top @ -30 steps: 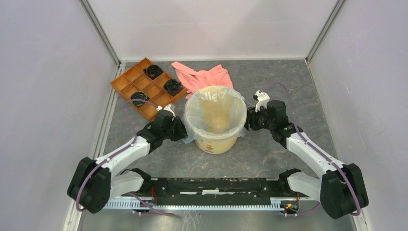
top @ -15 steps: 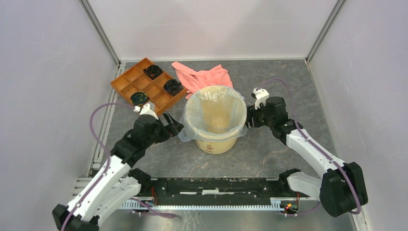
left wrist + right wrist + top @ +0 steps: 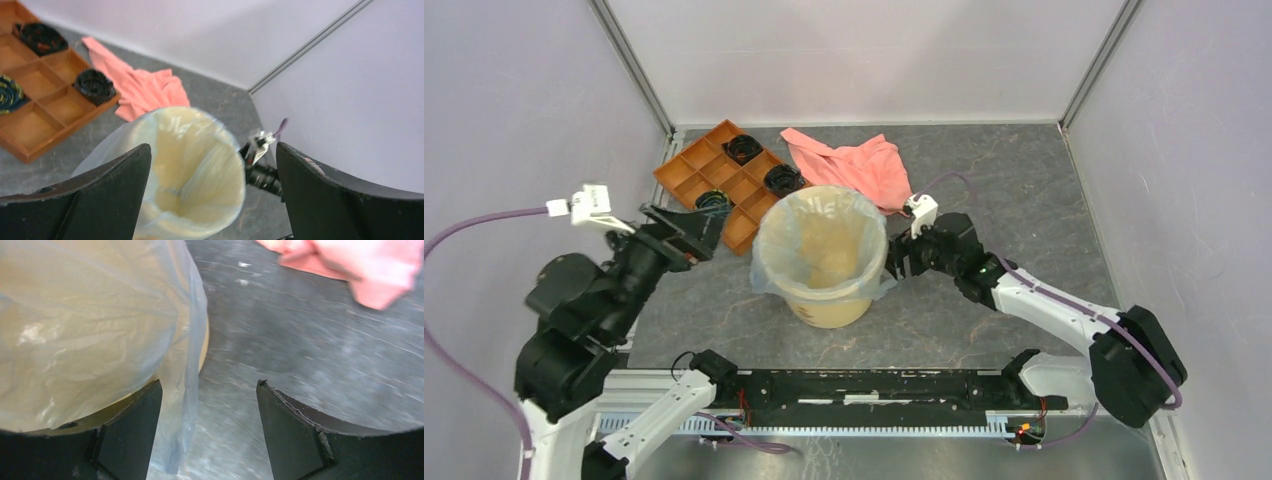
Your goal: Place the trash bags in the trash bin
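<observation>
The tan-yellow trash bin [image 3: 829, 312] stands upright mid-table, lined with the pale blue trash bag [image 3: 769, 270], whose edge folds out over the rim. My left gripper [image 3: 692, 232] is raised to the left of the bin, open and holding nothing. In the left wrist view it [image 3: 213, 145] looks down into the bag [image 3: 200, 165] from a distance. My right gripper [image 3: 894, 258] is low at the bin's right side. In the right wrist view it [image 3: 209, 382] stands open. A loose flap of bag [image 3: 187, 405] hangs beside its left finger [image 3: 132, 430], below the bin's rim [image 3: 204, 347].
An orange-brown compartment tray [image 3: 694, 175] with dark round items lies at the back left, just behind the left gripper. A salmon-pink cloth [image 3: 854, 165] lies behind the bin. Enclosure walls stand on three sides, and a metal rail [image 3: 864, 385] runs along the near edge.
My left gripper opened, let go of the bag and lifted away to the left. The bin with its bag slid left. The right gripper opened wider and followed the bin left.
</observation>
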You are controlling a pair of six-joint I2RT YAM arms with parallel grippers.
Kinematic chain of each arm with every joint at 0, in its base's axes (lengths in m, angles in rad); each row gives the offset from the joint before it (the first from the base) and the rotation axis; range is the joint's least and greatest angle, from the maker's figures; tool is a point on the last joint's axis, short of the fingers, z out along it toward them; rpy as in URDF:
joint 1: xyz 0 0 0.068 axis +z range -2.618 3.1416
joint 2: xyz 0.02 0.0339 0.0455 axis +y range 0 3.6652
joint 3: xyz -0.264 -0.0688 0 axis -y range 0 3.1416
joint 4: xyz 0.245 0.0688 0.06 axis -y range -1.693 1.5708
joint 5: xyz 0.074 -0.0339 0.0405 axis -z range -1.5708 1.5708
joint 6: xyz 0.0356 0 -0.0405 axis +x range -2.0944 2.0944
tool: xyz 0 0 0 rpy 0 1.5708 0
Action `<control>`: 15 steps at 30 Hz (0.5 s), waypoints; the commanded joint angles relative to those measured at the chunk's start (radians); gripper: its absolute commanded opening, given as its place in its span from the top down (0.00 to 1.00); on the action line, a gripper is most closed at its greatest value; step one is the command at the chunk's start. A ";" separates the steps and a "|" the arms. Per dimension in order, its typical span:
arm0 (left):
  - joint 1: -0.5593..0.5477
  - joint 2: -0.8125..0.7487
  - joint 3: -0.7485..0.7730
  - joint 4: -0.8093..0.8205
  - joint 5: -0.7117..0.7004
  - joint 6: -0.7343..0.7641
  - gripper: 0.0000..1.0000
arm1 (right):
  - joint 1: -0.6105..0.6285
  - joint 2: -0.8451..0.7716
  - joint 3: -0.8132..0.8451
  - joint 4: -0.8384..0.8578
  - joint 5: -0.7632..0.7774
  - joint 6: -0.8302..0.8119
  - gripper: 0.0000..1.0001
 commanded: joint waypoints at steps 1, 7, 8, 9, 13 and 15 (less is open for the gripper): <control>-0.002 0.022 0.071 -0.068 -0.010 0.095 0.00 | 0.132 0.052 0.010 0.201 0.031 0.105 0.22; -0.001 0.001 0.026 -0.038 0.019 0.091 0.00 | 0.291 0.182 0.138 0.201 0.109 0.099 0.21; -0.002 0.001 0.024 -0.036 0.026 0.088 0.00 | 0.318 0.198 0.157 0.199 0.133 0.104 0.20; -0.003 0.003 0.022 -0.032 0.034 0.087 0.00 | 0.342 0.216 0.171 0.204 0.150 0.114 0.18; -0.001 0.000 0.017 -0.029 0.044 0.096 0.00 | 0.427 0.283 0.224 0.250 0.188 0.131 0.14; -0.001 -0.003 0.015 -0.030 0.038 0.101 0.00 | 0.475 0.328 0.273 0.239 0.194 0.126 0.14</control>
